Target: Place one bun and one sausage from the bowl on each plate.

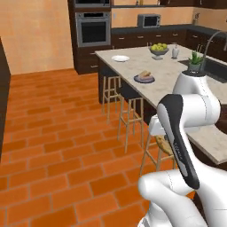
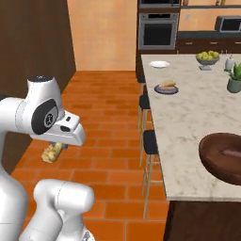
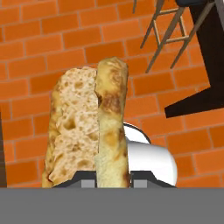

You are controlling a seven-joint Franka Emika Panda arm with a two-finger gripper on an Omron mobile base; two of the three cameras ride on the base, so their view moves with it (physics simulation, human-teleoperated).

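The bun (image 3: 87,131) at frame centre has a rough, porous crumb and a matt golden crust. The bowl (image 2: 225,157) at lower right looks like dark polished wood. The desk (image 2: 188,122) looks like smooth pale stone, the floor (image 1: 53,146) like matt orange brick.

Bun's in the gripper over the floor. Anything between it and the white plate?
The bun hangs in the shut gripper over the brick floor, off the counter's stool side. The white plate sits at the far end. Between them: the stools and the counter edge, both low. Lifted above the counter, nothing visible blocks.
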